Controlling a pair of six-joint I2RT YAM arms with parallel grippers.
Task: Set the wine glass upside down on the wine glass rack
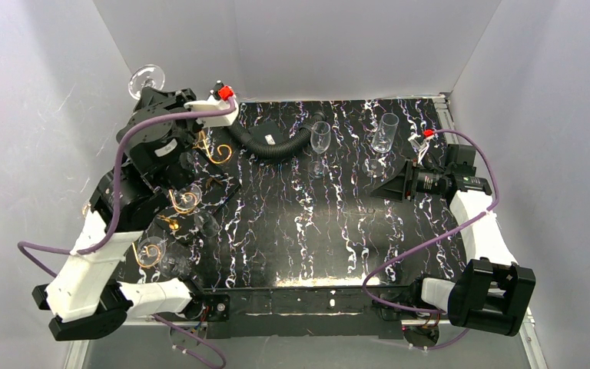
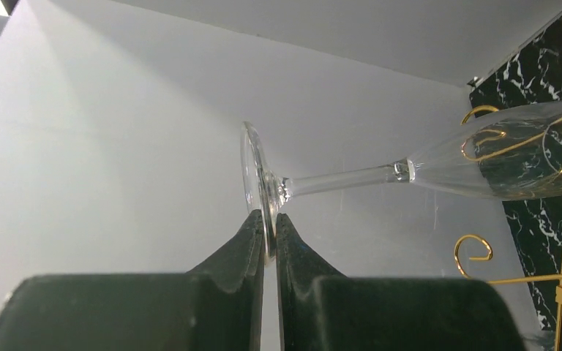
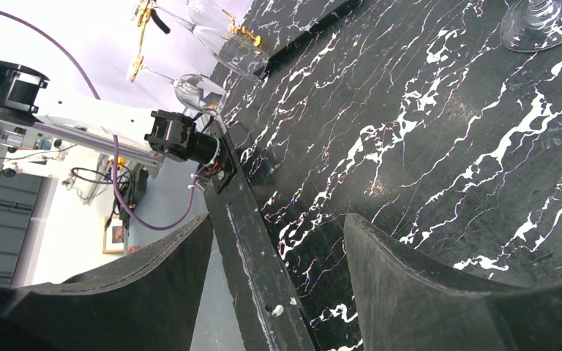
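My left gripper (image 1: pixel 150 89) is raised at the far left and shut on the round foot of a clear wine glass (image 1: pixel 147 77). In the left wrist view the fingertips (image 2: pixel 257 228) pinch the foot's rim, and the glass (image 2: pixel 344 178) lies on its side with its bowl over the gold wire rack (image 2: pixel 474 248). The rack (image 1: pixel 217 151) stands along the table's left side, partly hidden by my left arm. My right gripper (image 1: pixel 390 187) is open and empty at the right, low over the table (image 3: pixel 278 227).
Two more clear glasses (image 1: pixel 320 138) (image 1: pixel 385 132) stand upright at the back middle. A black corrugated hose (image 1: pixel 276 146) curves beside the rack. Other glasses hang on the rack (image 1: pixel 188 196) (image 3: pixel 203 91). White walls close in on three sides.
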